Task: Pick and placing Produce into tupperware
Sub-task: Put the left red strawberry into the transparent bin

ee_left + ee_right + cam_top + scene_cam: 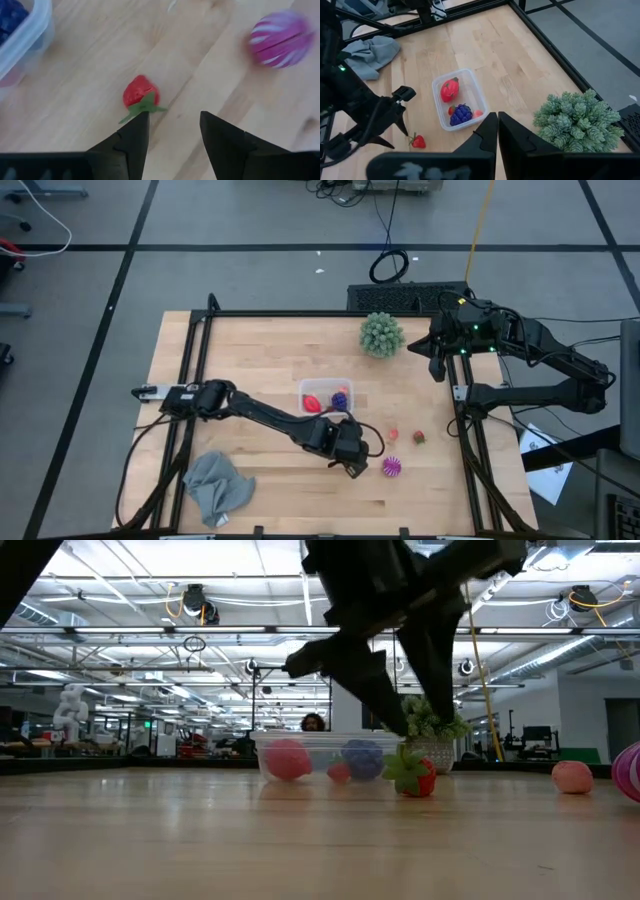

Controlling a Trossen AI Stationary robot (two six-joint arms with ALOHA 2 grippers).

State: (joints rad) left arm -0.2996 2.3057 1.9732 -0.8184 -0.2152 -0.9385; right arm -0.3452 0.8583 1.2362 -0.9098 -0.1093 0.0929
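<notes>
Left wrist view — glossy strawberry (141,92), perhaps plastic, striped ball (281,39), woodgrain table (90,65)

Both arms (270,415) matte black, jointed links; black cables trailing; green indicator light on right arm (520,340); dark wedge-shaped jaws.

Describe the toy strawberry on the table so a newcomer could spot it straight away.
Find the clear tupperware mid-table. Just outside it, below the left gripper and its open fingers, lies the strawberry: red with a green leafy cap, unlike the striped magenta ball nearby.
</notes>
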